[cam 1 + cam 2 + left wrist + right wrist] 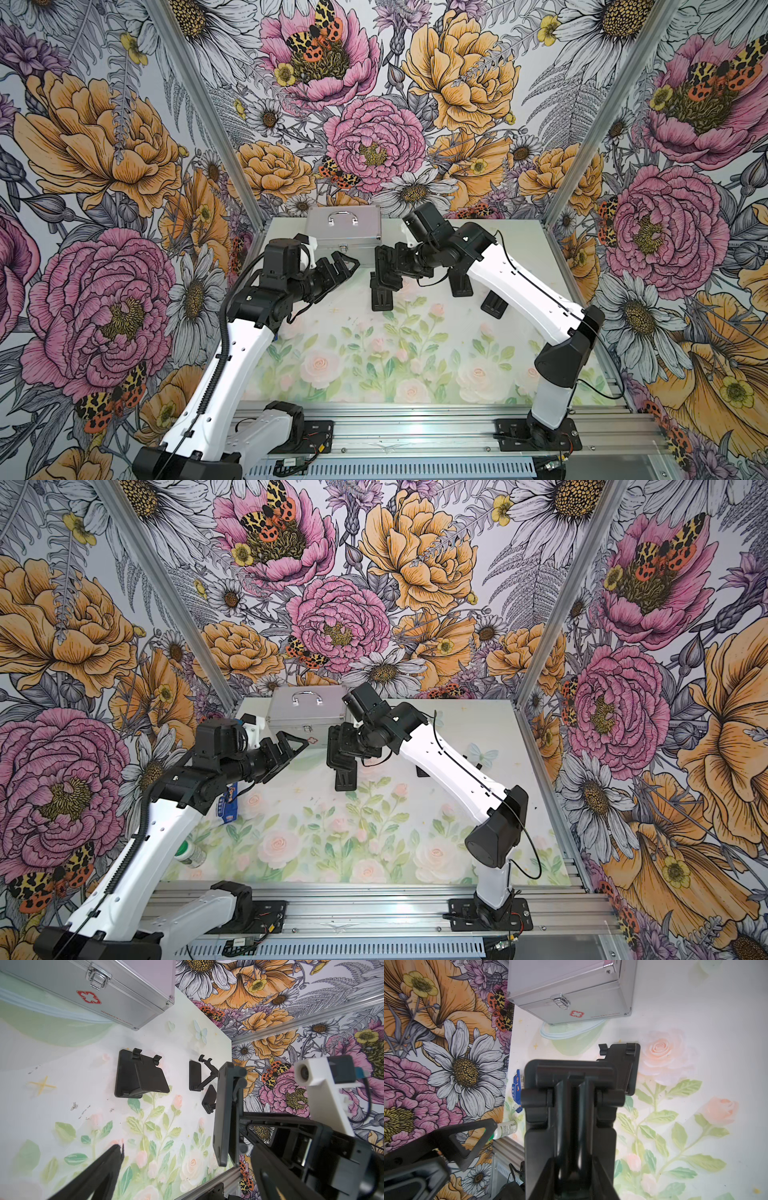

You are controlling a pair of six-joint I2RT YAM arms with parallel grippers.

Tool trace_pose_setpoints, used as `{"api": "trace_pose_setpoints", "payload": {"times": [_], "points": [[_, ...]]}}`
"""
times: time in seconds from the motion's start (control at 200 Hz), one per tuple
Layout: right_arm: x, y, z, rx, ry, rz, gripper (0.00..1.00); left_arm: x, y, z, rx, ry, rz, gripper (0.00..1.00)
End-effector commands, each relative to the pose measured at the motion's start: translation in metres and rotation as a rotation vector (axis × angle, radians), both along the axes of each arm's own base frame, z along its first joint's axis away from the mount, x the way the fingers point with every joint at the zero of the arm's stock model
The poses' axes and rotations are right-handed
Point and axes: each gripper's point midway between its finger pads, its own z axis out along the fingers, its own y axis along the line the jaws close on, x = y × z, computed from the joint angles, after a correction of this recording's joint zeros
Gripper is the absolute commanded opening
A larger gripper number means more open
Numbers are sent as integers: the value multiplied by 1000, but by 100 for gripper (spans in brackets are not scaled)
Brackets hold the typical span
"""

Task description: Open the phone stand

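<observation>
Right gripper (386, 266): jaws closed partway on a black phone stand (225, 1113), which is held upright on edge, clear of the counter (415, 353), above its middle rear. Its plates are folded flat. Left gripper (347, 266): jaws spread wide, empty, near the held stand, not touching. A second stand (141, 1076) sits propped open on the counter close by. A third stand (461, 282) and a fourth stand (494, 305) rest farther right. Silver case (345, 228) stands latched at the back edge.
</observation>
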Motion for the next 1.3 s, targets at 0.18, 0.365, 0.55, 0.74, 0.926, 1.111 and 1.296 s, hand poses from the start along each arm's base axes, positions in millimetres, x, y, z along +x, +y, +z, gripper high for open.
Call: {"api": "trace_pose_setpoints", "payload": {"times": [0.18,0.365,0.55,0.74,0.926,1.111,1.296], "points": [[20,-39,42,415,-12,-56,0,30,-58,12,-227,-66,-238,99],[28,-59,38,627,11,-77,0,45,-84,7,-480,-52,-310,99],[31,-55,44,865,16,-70,0,38,-112,-11,-572,4,-401,99],[31,-58,28,919,40,-108,0,39,-115,-14,-635,4,-395,99],[34,-58,18,961,62,-131,0,39,-115,-17,-700,8,-388,99],[37,-54,8,962,78,-141,0,39,-115,-13,-705,9,-390,99],[38,-46,-4,952,100,-144,0,40,-117,-6,-711,-2,-398,99]]}}
